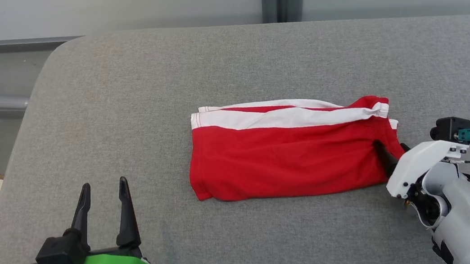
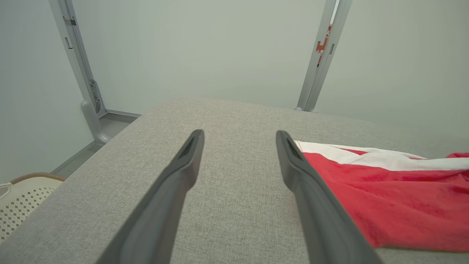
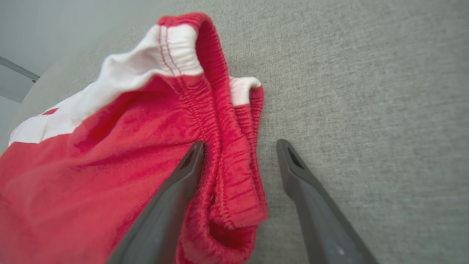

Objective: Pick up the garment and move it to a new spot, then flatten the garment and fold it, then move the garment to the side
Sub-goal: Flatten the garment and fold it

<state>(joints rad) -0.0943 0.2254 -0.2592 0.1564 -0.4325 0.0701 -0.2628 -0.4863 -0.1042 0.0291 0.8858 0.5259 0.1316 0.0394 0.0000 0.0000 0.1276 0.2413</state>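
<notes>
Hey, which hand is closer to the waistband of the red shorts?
Right. The right hand straddles the waistband, open; the left hand hangs open off the shorts' opposite end, apart.

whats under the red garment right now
The garment lies on the grey cushion, which shows all around it. Anything beneath the cloth is covered. The open right gripper straddles its waistband edge.

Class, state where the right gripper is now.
The right gripper is at the head view's lower right, open astride the waistband of the shorts on the grey cushion.
</notes>
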